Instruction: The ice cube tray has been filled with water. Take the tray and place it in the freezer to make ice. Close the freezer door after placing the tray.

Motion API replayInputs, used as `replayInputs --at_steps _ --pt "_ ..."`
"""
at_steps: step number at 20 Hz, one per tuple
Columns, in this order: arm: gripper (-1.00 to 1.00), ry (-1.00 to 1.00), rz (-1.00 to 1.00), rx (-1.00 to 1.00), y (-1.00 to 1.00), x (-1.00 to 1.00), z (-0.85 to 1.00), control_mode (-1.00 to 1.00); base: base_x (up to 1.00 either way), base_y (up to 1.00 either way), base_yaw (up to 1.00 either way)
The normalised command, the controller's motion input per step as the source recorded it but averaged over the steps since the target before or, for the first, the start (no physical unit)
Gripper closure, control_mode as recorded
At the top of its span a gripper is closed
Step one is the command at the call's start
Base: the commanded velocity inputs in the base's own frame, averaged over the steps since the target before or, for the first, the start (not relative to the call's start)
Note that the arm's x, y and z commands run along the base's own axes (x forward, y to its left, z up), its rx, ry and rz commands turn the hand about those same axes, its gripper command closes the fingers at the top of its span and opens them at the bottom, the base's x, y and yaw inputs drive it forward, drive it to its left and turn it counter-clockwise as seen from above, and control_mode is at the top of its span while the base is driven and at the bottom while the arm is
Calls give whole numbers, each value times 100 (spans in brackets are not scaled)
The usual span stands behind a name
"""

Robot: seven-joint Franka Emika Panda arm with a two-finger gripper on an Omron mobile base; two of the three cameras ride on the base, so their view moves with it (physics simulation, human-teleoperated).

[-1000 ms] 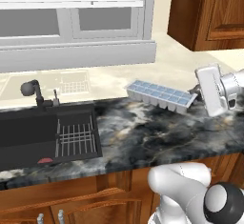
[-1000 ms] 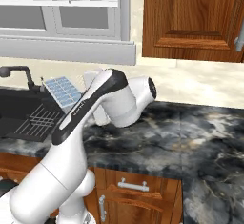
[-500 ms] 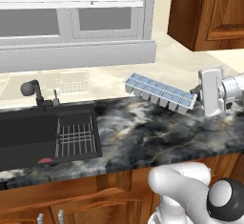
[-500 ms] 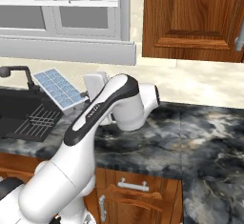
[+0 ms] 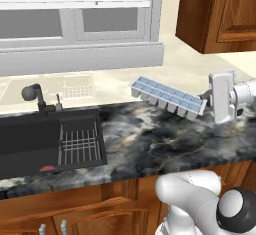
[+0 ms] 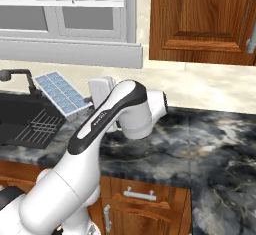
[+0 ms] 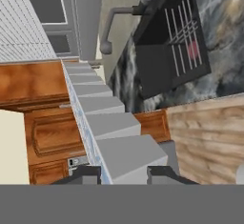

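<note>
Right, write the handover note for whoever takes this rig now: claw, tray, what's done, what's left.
Claw: shut on the ice cube tray, gripping its right end; in the hand view the fingertips sit either side of it.
Tray: lifted clear of the dark marbled counter, right of the sink, stretching left from the claw, slightly tilted. Water shows pale blue in the cells.
Done: tray picked up.
Left: carry it to the freezer, set it on a shelf, release, close the freezer door. Keep it level on the way.
</note>
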Motion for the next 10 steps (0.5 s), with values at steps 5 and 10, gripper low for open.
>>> replayInputs --at_steps 5,10 --pt "100 0 0 0 0 0 0 100 -70 18 -1" --pt "100 0 0 0 0 0 0 100 -91 48 -1"
